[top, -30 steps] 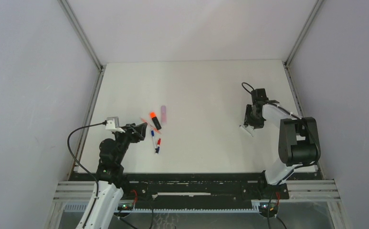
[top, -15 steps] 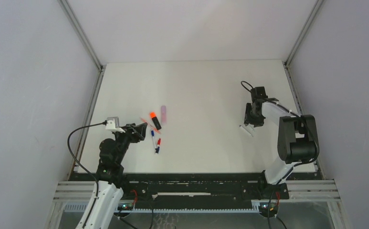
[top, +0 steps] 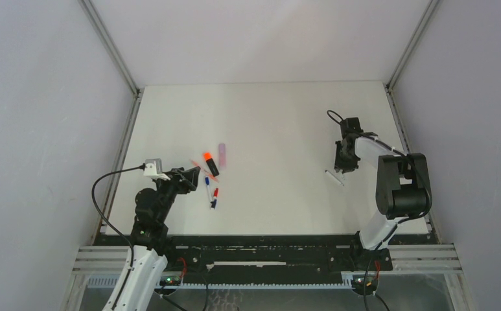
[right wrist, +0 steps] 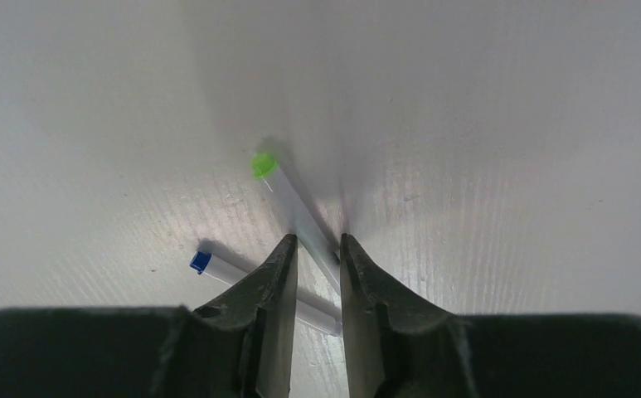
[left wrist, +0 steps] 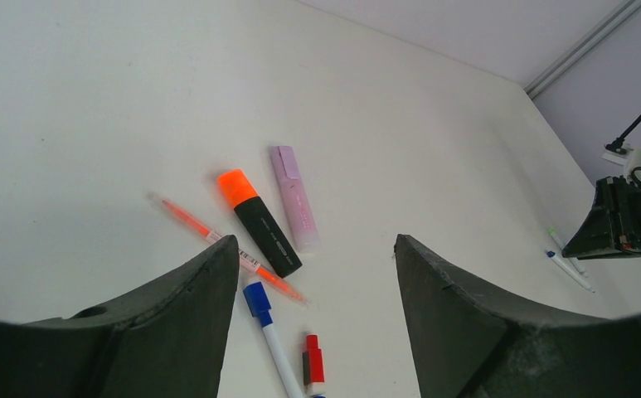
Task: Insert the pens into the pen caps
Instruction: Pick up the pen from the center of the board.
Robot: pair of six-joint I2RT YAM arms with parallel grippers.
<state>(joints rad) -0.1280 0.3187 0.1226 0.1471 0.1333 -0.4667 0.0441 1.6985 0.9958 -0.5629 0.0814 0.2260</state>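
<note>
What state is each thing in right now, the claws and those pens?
Left claw: wide open, holding nothing.
Right claw: narrowed around green-tipped pen lying flat; grip unclear.
Black highlighter: orange cap on, lying flat.
Lilac highlighter: capped, lying flat.

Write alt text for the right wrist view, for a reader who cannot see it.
The right gripper has its two dark fingers closing around a pale pen with a green end, which lies on the white table. A second pale pen with a blue end lies beside it, partly hidden by one finger.
</note>
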